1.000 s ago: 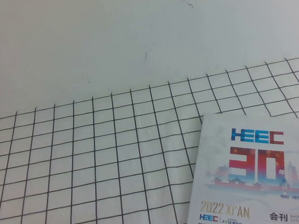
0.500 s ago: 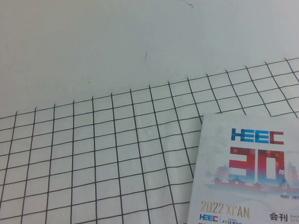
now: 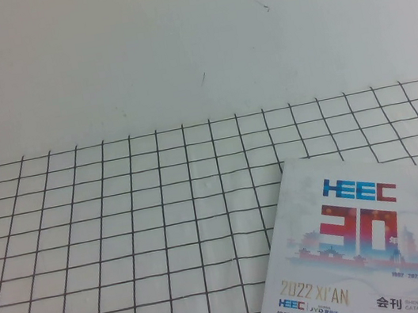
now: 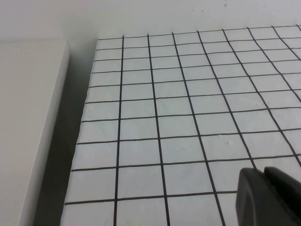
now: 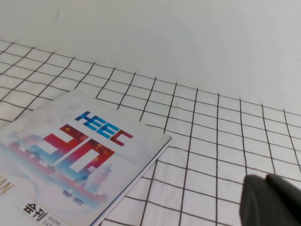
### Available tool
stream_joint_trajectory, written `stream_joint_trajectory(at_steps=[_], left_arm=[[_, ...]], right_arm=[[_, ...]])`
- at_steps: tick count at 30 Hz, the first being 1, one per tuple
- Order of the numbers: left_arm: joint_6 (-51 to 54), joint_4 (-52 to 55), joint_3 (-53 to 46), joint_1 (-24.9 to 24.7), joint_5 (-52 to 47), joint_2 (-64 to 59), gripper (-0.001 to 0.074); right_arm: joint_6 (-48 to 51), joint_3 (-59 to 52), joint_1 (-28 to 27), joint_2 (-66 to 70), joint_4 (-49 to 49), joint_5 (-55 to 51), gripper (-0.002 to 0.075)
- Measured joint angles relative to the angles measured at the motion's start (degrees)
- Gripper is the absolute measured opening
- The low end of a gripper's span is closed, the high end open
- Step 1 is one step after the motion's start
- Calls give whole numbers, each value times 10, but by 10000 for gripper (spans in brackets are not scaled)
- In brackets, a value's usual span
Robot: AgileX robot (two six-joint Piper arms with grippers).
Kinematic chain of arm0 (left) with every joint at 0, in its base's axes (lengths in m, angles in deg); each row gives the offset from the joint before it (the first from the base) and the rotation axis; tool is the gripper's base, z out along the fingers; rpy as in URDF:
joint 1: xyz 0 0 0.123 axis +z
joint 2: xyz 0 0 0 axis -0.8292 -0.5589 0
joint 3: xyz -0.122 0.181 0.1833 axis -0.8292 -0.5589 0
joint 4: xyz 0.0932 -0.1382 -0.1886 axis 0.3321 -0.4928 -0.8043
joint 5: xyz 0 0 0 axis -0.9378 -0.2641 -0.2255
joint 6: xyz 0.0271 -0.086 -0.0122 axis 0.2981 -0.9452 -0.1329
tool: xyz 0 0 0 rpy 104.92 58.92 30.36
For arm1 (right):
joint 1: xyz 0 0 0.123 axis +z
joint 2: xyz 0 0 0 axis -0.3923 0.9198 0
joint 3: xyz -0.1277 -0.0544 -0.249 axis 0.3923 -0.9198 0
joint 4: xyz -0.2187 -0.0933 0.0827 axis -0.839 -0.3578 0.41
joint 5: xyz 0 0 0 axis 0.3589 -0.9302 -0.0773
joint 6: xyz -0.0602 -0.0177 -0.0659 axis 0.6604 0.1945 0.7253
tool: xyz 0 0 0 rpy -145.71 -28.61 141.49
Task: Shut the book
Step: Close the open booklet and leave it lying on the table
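Closed book [image 3: 352,245] lies cover-up on the gridded surface [image 3: 123,219]; right gripper [image 5: 267,182] hovers beside it, left gripper [image 4: 264,176] well apart, both pinched closed.

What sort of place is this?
Probably a robot test bench: a white black-gridded tablecloth, a bare white wall, one closed glossy HEEC catalogue, the left gripper over bare cloth, the right gripper near the catalogue.
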State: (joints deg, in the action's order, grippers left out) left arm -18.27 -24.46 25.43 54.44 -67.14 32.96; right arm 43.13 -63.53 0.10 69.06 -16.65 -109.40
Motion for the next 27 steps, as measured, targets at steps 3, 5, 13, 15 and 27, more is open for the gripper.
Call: stream_joint_trajectory(at_steps=[3, 5, 13, 15, 27], left_arm=[[0, 0, 0, 0, 0, 0, -4], [-2, 0, 0, 0, 0, 0, -4], [-8, 0, 0, 1, 0, 0, -4], [-8, 0, 0, 1, 0, 0, -4], [-8, 0, 0, 1, 0, 0, -4]], right_arm=[[0, -15, -21, -5, -13, 22, -3], [0, -23, -53, -5, -16, 39, -3], [52, -107, -214, -11, 49, 121, -3], [78, -137, -235, -11, 68, 151, -3], [232, -200, -245, -11, 227, 196, -3]])
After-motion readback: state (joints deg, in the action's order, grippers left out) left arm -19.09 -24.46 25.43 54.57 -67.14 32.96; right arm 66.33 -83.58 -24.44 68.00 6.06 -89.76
